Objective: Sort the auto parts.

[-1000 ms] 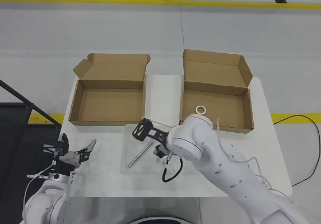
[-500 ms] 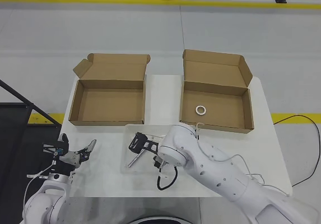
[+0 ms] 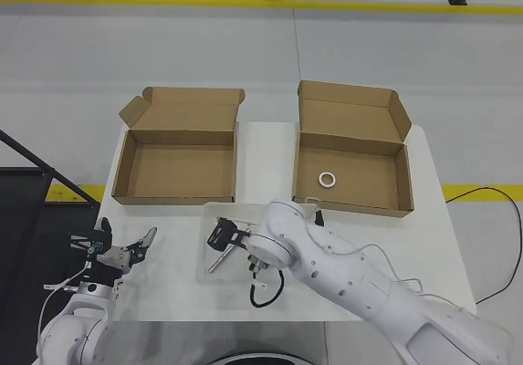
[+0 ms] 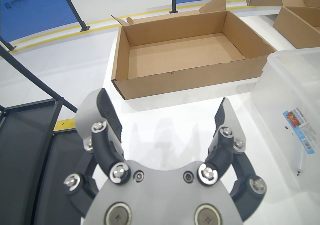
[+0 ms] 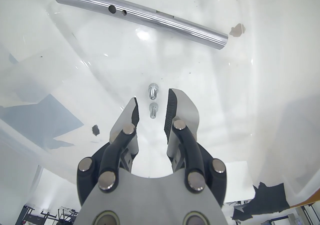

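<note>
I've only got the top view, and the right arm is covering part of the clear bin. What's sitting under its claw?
Observer: Two small bolts lie on the floor of the clear bin, one between the open fingers of the right claw, the other at their tips.
Operator: Tell me something about the rod that I can't make out.
Observer: The metal rod has two holes in its side near the middle. It lies beyond the bolts, apart from them.
Operator: And the left claw, is it carrying anything?
Observer: No. The left claw is open with nothing between its pads, facing the empty left cardboard box.
</note>
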Available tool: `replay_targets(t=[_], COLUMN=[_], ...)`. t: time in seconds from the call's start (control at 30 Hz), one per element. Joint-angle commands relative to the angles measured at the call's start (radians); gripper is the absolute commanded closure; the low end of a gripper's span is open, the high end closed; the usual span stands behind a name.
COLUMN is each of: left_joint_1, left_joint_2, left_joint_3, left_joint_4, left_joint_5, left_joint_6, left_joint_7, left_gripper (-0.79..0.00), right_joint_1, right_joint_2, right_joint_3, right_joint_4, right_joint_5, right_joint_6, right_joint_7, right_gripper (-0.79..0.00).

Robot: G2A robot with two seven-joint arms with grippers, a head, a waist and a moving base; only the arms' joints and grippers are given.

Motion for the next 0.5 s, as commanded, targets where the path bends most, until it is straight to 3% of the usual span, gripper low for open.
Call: replay_targets(t=[0.0, 0.27, 0.4, 0.47], left_joint_1=[0.0, 0.0, 0.0, 0.0], left_joint_2=[0.0, 0.0, 0.0, 0.0], left_joint_3=[0.0, 0.0, 0.0, 0.0], left_joint_4=[0.0, 0.0, 0.0, 0.0], left_joint_5=[0.0, 0.0, 0.0, 0.0], left_joint_6=[0.0, 0.0, 0.0, 0.0], left_joint_7=[0.0, 0.0, 0.0, 0.0], left_gripper=[-0.785, -0.785, -0.785, -0.785], right_joint_1=[0.002, 0.005, 0.006, 0.006], right_joint_2=[-0.005, -0.025, -0.032, -0.035], right_joint_3=[-0.004, -0.017, -0.02, -0.018], right_joint_4=[0.017, 0.07, 0.086, 0.09], right_joint_5=[0.002, -0.001, -0.003, -0.004], right_joint_6=[0.001, 0.01, 0.008, 0.01], right_joint_7=[-0.005, -0.014, -0.016, -0.018], right_gripper=[-0.277, -0.219, 0.0, 0.0])
